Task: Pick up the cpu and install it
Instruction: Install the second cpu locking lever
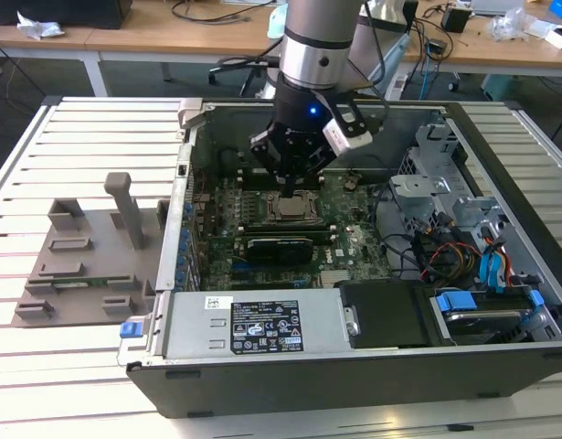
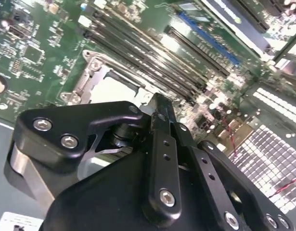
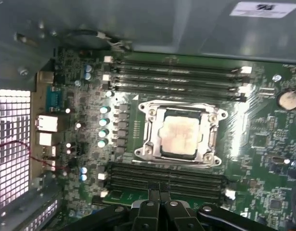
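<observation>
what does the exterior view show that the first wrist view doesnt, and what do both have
Exterior view alone: the whole open computer case on a slatted table, the grey plastic tray toward that view's left, the arm reaching down into the case, and the drive bay with blue tabs.

First wrist view alone: the memory slots and the coin battery up close.

Both: the green motherboard, and the cpu sitting inside the metal socket frame, with the gripper above it.

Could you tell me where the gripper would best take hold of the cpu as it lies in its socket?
Judging from its pose, come from straight above. The cpu lies flat inside the socket frame, which hems its edges, so only the pale top plate is free; an edge pinch looks difficult.
</observation>
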Controlling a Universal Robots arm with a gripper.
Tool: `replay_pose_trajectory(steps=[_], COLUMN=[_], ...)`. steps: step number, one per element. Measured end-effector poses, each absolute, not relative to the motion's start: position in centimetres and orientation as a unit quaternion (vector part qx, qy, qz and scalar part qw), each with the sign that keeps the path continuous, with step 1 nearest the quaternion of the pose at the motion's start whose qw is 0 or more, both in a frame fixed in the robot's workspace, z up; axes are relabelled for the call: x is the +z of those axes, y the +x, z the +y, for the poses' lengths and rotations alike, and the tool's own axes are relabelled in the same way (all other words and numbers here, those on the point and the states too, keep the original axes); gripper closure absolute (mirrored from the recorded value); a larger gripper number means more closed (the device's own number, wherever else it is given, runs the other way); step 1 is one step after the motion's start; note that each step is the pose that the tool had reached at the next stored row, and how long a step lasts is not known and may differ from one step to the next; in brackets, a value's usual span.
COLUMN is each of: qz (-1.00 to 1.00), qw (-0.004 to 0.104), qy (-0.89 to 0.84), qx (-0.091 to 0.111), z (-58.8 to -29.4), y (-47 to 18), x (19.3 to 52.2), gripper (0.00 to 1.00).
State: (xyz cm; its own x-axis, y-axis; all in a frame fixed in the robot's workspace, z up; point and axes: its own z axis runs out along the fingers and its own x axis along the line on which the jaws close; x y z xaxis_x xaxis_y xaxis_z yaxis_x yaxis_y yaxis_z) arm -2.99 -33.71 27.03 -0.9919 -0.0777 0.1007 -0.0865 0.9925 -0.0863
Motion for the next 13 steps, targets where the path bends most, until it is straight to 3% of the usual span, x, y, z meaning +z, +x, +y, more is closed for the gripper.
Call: replay_pose_trajectory(steps=[5,13], qz=[-0.998,-0.998], qw=[0.049,0.048], qy=[0.042,0.043], qx=[0.025,0.01], z=[-33.4,-33.1], y=[-2.4,-1.7], x=[27.0,27.3], gripper=[0.89,0.89])
